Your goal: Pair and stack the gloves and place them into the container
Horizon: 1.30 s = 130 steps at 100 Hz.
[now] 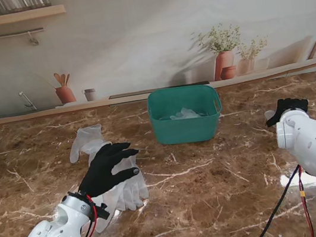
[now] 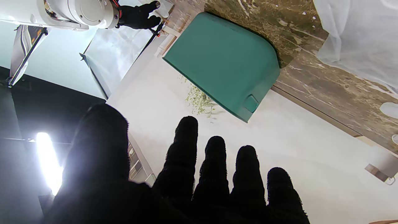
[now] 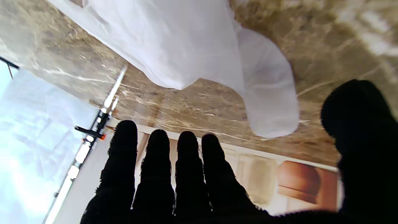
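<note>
Several white gloves lie on the marble table at my left: one pile (image 1: 126,189) under my left hand (image 1: 107,170) and one glove (image 1: 85,142) farther from me. The left hand's black fingers (image 2: 214,174) are spread over the pile, holding nothing. The teal container (image 1: 187,130) stands at the middle back with white gloves (image 1: 185,114) inside; the left wrist view shows its outer wall (image 2: 224,62). At the right my right hand (image 1: 288,108) is flat and open, fingers (image 3: 186,174) straight, over another white glove (image 3: 202,53), whose edge (image 1: 269,116) peeks out beside it.
A low ledge (image 1: 55,112) and a printed backdrop wall close off the table's far side just behind the container. A black cable (image 1: 277,208) and a red one (image 1: 306,209) hang from my right arm near the table's near right.
</note>
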{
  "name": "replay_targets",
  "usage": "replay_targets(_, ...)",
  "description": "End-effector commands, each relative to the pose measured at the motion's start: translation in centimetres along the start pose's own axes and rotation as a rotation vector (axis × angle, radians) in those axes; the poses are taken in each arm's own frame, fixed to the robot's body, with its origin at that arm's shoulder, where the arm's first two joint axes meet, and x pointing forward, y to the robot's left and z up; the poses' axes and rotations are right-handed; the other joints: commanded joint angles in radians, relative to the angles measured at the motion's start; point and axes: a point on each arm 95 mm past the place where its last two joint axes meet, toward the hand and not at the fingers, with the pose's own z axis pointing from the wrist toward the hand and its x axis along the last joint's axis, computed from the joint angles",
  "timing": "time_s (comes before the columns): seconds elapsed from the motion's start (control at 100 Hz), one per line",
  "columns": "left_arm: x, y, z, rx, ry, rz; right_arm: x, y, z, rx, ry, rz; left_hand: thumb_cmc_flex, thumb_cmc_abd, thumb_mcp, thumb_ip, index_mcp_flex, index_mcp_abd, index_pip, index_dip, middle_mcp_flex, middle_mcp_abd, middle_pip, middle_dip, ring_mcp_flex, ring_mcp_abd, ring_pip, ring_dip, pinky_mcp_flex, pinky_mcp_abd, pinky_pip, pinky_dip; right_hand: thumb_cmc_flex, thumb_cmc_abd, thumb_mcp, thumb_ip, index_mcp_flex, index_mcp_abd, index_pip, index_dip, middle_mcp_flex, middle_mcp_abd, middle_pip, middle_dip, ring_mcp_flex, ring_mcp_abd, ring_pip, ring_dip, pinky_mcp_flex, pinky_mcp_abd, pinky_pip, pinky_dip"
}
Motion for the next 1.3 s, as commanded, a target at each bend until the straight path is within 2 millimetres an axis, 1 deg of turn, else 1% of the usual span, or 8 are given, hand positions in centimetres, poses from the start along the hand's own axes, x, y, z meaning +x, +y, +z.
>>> replay_targets(0.0, -0.1, 0.2, -0.2, -0.006, -0.011, 0.000, 1.0, 0.3, 0.1, 0.008, 0.012, -0.016, 0.009, 0.041, -0.044, 0.026, 0.012, -0.030, 0.004, 0.015, -0.019, -0.029, -0.026, -0.011, -0.043, -0.052, -0.030, -0.014, -0.016, -0.040, -0.038, 0.016, 0.050, 0.051, -0.108, 0.080, 0.070, -0.030, 0.052, 0.030, 0.016, 0.000, 0.013, 0.020, -0.028, 0.018, 0.005, -0.006, -0.011, -0.001, -0.019, 0.035)
replay_targets(0.09, -0.1, 0.3, -0.2, -0.005, -0.018, -0.002, 1.4, 0.0, 0.4, 0.005, 0.014, -0.028, 0.009, 0.041, -0.044, 0.026, 0.014, -0.029, 0.006, 0.015, -0.018, -0.028, -0.025, -0.011, -0.042, -0.051, -0.029, -0.013, -0.016, -0.040, -0.039, 0.017, 0.063, -0.022, -0.149, 0.118, 0.248, -0.120, 0.138, 0.063, 0.089, -0.025, 0.046, 0.045, -0.006, 0.007, 0.020, 0.000, -0.001, -0.002, -0.010, 0.043)
replay_targets(0.21, -0.3, 0.3, -0.1, -0.008, -0.024, -0.007, 1.8, -0.3, 0.5, -0.021, 0.034, -0.063, 0.009, 0.041, -0.044, 0.026, 0.015, -0.030, 0.007, 0.016, -0.019, -0.028, -0.025, -0.011, -0.043, -0.051, -0.028, -0.013, -0.016, -0.040, -0.040, 0.017, 0.283, -0.052, -0.232, 0.114, 0.567, -0.335, 0.345, 0.072, 0.264, -0.089, 0.076, 0.079, 0.040, -0.033, 0.060, 0.016, 0.024, -0.005, 0.027, 0.063)
replay_targets(0.24, -0.3, 0.3, -0.1, -0.009, -0.024, -0.008, 1.9, -0.4, 0.4, -0.031, 0.043, -0.064, 0.008, 0.041, -0.045, 0.026, 0.014, -0.032, 0.007, 0.016, -0.019, -0.027, -0.024, -0.010, -0.044, -0.050, -0.028, -0.013, -0.017, -0.040, -0.041, 0.018, 0.319, -0.100, -0.101, 0.029, 0.557, -0.429, 0.592, -0.114, 0.303, -0.109, 0.081, 0.092, 0.047, -0.053, 0.078, 0.024, 0.027, -0.014, 0.037, 0.069)
replay_targets(0.29, -0.3, 0.3, -0.1, -0.009, -0.023, -0.009, 2.0, -0.5, 0.3, -0.062, 0.059, -0.067, 0.008, 0.041, -0.045, 0.026, 0.015, -0.032, 0.007, 0.016, -0.019, -0.027, -0.024, -0.010, -0.045, -0.050, -0.028, -0.013, -0.017, -0.040, -0.042, 0.018, 0.280, -0.147, 0.181, -0.086, 0.624, -0.494, 0.720, -0.167, 0.364, -0.139, 0.104, 0.110, 0.074, -0.076, 0.109, 0.039, 0.044, -0.022, 0.057, 0.077)
replay_targets(0.39, -0.3, 0.2, 0.0, -0.009, -0.020, -0.010, 2.0, -0.7, 0.2, -0.107, 0.094, -0.066, 0.007, 0.041, -0.044, 0.026, 0.014, -0.032, 0.008, 0.017, -0.019, -0.027, -0.024, -0.010, -0.045, -0.049, -0.028, -0.012, -0.017, -0.040, -0.044, 0.018, 0.268, -0.142, 0.269, -0.114, 0.635, -0.495, 0.746, -0.115, 0.400, -0.156, 0.134, 0.145, 0.088, -0.097, 0.153, 0.060, 0.049, -0.032, 0.075, 0.082)
replay_targets(0.66, -0.2, 0.2, 0.0, -0.001, -0.014, -0.016, 1.7, 0.0, -1.9, -0.250, 0.172, 0.039, 0.004, 0.047, -0.044, 0.026, 0.012, -0.034, 0.008, 0.017, -0.020, -0.026, -0.026, -0.011, -0.046, -0.050, -0.029, -0.013, -0.017, -0.040, -0.048, 0.021, 0.199, -0.087, 0.390, -0.025, 0.619, -0.543, 0.659, 0.243, 0.417, -0.175, 0.190, 0.250, 0.111, -0.121, 0.241, 0.129, 0.047, -0.051, 0.088, 0.097)
replay_targets(1.29, 0.7, 0.3, 0.7, 0.015, 0.028, -0.040, 1.7, 4.0, -14.7, -0.566, 0.381, 0.474, 0.017, 0.039, -0.042, 0.027, 0.012, -0.030, 0.005, 0.017, -0.013, -0.018, -0.026, -0.012, -0.043, -0.043, -0.029, -0.014, -0.016, -0.037, -0.049, 0.028, 0.218, -0.089, 0.375, -0.023, 0.633, -0.524, 0.638, 0.285, 0.556, -0.164, 0.174, 0.269, 0.366, -0.079, 0.298, 0.186, 0.158, 0.005, 0.176, 0.137)
